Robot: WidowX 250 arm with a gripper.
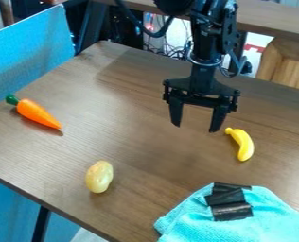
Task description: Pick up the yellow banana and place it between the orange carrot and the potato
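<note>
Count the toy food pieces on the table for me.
3: a yellow banana nearest the open claw, an orange carrot toward the picture's left, and a pale yellow, potato-like piece near the table's front edge. Any under the turquoise cloth would be hidden.

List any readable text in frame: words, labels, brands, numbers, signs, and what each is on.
None readable.
Banana, carrot, yellowish oval item, turquoise cloth, black strips on the cloth: no lettering visible.
Gripper: none legible.
Red-and-white item behind the table: too small and blurred to tell whether its marks are text.
</note>
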